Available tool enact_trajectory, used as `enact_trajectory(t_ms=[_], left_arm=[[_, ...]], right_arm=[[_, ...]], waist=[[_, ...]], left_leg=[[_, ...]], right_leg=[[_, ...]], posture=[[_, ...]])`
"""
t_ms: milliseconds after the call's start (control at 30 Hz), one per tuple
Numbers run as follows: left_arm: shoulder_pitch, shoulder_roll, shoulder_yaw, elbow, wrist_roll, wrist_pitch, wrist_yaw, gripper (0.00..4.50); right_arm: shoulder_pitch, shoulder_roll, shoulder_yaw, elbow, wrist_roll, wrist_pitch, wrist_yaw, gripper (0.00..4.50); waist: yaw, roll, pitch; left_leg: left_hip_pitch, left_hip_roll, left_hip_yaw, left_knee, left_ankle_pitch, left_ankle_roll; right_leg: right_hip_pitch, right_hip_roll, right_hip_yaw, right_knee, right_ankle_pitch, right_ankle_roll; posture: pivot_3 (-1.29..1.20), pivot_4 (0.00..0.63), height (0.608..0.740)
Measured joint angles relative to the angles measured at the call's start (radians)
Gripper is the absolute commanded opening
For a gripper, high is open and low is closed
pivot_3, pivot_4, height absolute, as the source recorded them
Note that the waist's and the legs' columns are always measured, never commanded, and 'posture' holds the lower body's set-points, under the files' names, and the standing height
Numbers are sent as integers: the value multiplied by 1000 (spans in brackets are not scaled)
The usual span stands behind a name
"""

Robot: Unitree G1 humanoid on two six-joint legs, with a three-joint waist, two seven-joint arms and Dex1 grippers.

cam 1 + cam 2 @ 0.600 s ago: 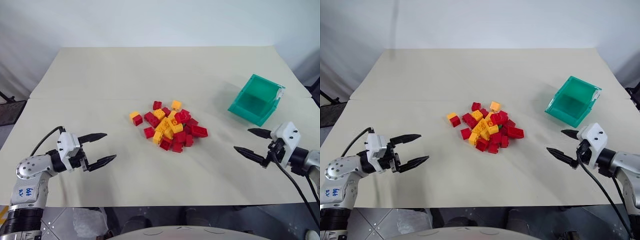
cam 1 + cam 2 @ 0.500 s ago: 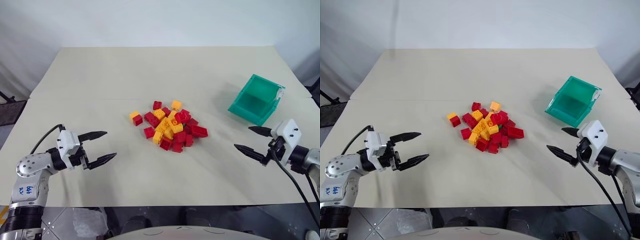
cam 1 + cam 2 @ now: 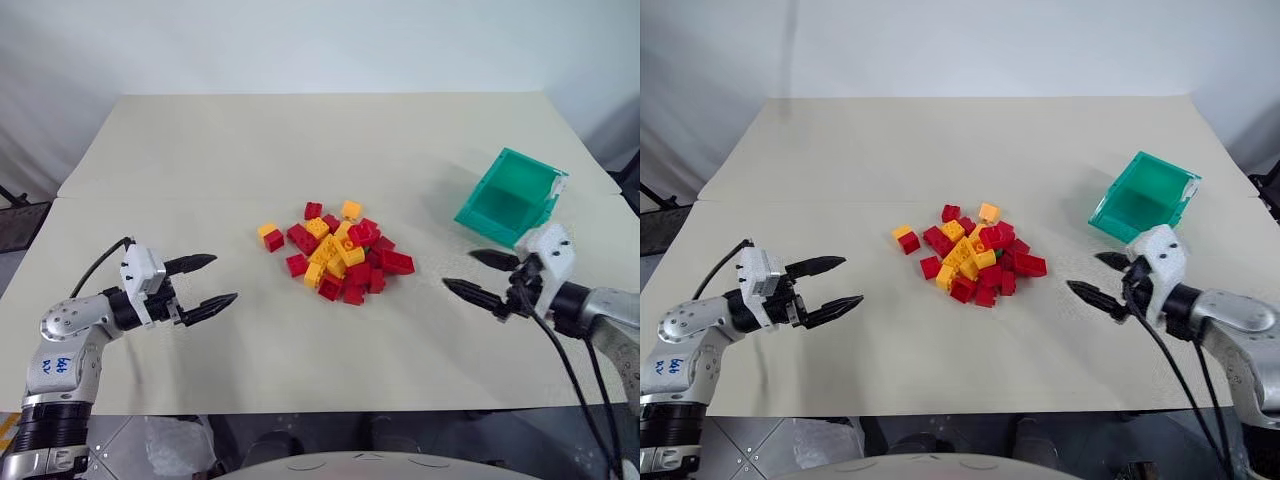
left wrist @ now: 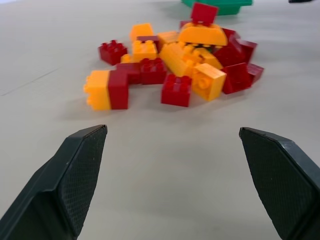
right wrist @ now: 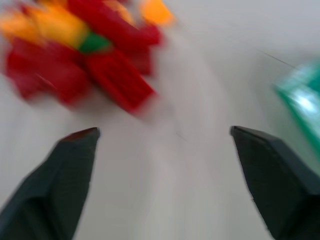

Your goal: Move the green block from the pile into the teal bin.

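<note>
The pile (image 3: 340, 255) of red and yellow-orange bricks lies in the middle of the table. The green block (image 5: 95, 42) is wedged among red bricks on the side of the pile facing my right gripper, mostly covered. The teal bin (image 3: 503, 207) stands tilted at the right, its opening facing up. My right gripper (image 3: 459, 269) is open above the table between bin and pile, pointing at the pile and holding nothing. My left gripper (image 3: 224, 279) is open and empty left of the pile, with its fingers (image 4: 80, 165) aimed at the bricks.
A cream table (image 3: 300, 150) carries everything; its front edge runs just below both grippers. A yellow-and-red brick pair (image 3: 270, 235) lies slightly apart at the pile's left. A black cable (image 3: 570, 370) hangs from the right wrist.
My right gripper has moved left, away from the bin's front and closer to the pile. The left gripper has barely shifted. The bricks and bin lie as before.
</note>
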Motion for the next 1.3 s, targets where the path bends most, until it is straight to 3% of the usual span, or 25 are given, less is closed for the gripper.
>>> enact_trajectory(t_ms=[167, 333, 500, 767, 1000, 1300], left_arm=[[-36, -3, -16, 0, -17, 24, -18, 4500], [-57, -20, -30, 9, -20, 8, -54, 4500], [-72, -45, -32, 10, -23, -11, -61, 4500], [-23, -108, -42, -13, -23, -28, -26, 4500], [-3, -113, -48, -43, -23, -34, 6, 4500], [0, -125, -49, -45, -23, -36, 29, 4500]], right_arm=[[-164, 139, 112, -135, 101, 181, -168, 1585], [-257, 346, 252, -147, 105, 222, -303, 17], [-309, 446, 407, -41, -3, 168, -347, 17], [-420, 566, 519, 292, -199, -46, -341, 17], [-468, 550, 459, 443, -280, -159, -331, 17], [-420, 412, 290, 439, -290, -186, -320, 17]], waist=[[-2, 0, 0], [-3, 0, 0], [-4, 0, 0], [-25, 0, 0], [-29, 0, 0], [-28, 0, 0]], left_leg=[[-1, 0, 0, 0, 0, -1], [-2, -1, 0, 0, 0, -1], [-2, -2, 1, 0, 0, 0], [-2, -1, 1, 0, 0, -1], [-2, -1, 1, 0, 0, -1], [-2, -1, 1, 0, 0, -1]], right_leg=[[-1, 0, 0, 1, 0, 0], [-3, 0, 0, 2, 0, 0], [-3, 1, -1, 2, 0, 0], [-3, 2, -2, 3, 0, 0], [-3, 2, -1, 3, 0, 0], [-2, 2, -1, 3, 0, 0]], posture=[[0, 150, 740], [0, 150, 740], [0, 150, 740], [0, 150, 740], [0, 150, 740], [0, 150, 740]])
